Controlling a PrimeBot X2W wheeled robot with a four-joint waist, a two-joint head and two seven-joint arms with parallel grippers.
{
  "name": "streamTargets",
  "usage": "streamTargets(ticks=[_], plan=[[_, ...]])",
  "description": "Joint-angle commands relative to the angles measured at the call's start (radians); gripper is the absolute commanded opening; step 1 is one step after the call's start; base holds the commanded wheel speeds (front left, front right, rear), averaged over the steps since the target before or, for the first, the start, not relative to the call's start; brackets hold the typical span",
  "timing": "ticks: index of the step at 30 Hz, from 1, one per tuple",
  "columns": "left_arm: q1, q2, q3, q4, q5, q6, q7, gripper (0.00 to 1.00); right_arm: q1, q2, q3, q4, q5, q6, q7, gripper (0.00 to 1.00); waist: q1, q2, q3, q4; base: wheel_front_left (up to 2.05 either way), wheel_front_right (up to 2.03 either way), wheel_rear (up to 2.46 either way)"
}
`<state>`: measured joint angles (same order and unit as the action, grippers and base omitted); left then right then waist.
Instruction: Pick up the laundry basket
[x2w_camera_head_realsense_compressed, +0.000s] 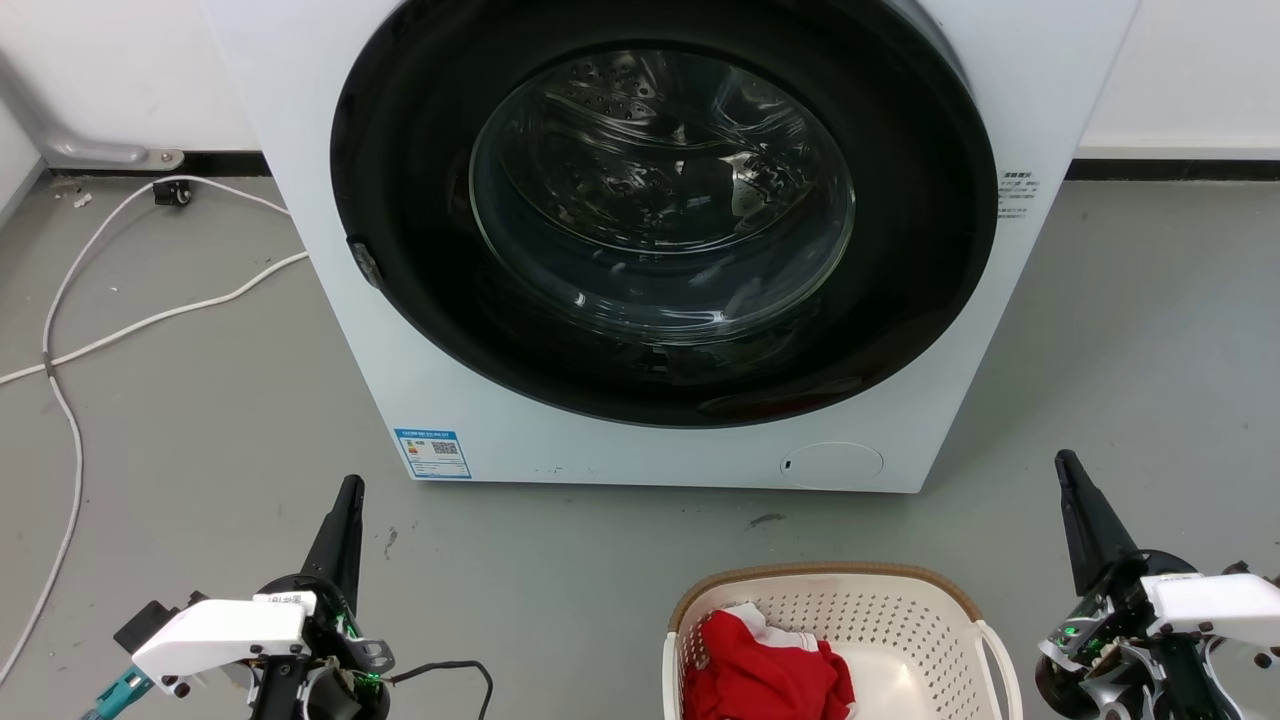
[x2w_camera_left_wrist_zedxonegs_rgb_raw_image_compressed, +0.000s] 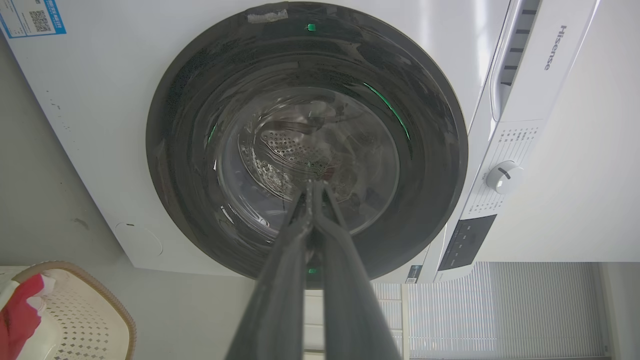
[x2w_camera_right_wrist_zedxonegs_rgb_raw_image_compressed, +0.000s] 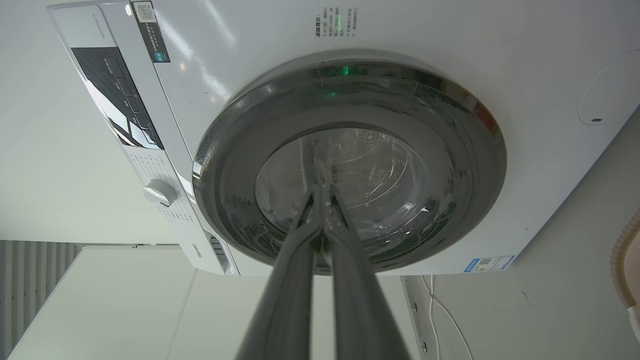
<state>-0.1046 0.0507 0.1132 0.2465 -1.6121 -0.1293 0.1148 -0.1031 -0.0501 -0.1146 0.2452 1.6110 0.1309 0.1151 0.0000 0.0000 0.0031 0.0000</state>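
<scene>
The cream laundry basket (x2w_camera_head_realsense_compressed: 900, 620) with a brown rim stands on the floor at the bottom of the head view, between my two arms, with a red and white garment (x2w_camera_head_realsense_compressed: 760, 670) inside. Its corner shows at the lower left of the left wrist view (x2w_camera_left_wrist_zedxonegs_rgb_raw_image_compressed: 75, 320) and its rim at the right edge of the right wrist view (x2w_camera_right_wrist_zedxonegs_rgb_raw_image_compressed: 622, 260). My left gripper (x2w_camera_head_realsense_compressed: 348, 492) is shut and empty, well to the basket's left; its fingers (x2w_camera_left_wrist_zedxonegs_rgb_raw_image_compressed: 300, 240) meet at the tip. My right gripper (x2w_camera_head_realsense_compressed: 1066, 462) is shut and empty, just right of the basket, tips (x2w_camera_right_wrist_zedxonegs_rgb_raw_image_compressed: 320, 200) together.
A white front-loading washing machine (x2w_camera_head_realsense_compressed: 330, 300) with a dark round door (x2w_camera_head_realsense_compressed: 665, 210) stands right behind the basket. White cables (x2w_camera_head_realsense_compressed: 130, 320) trail over the grey floor at the left. A white wall runs behind.
</scene>
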Motion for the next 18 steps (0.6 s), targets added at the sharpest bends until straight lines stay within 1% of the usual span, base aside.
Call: streamTargets(ticks=[1,18], plan=[[-0.009,-0.001,0.004,0.000,-0.001,-0.005,0.002,0.00,-0.011,0.000,0.001,0.001,0.004,0.000,0.002,0.00,0.0000,0.0000,0.000,0.000,0.00,0.00,0.00],[-0.009,-0.001,0.003,0.000,-0.002,-0.005,0.002,0.00,-0.011,0.000,0.001,0.001,0.004,0.000,0.002,0.00,0.0000,0.0000,0.000,0.000,0.00,0.00,0.00]])
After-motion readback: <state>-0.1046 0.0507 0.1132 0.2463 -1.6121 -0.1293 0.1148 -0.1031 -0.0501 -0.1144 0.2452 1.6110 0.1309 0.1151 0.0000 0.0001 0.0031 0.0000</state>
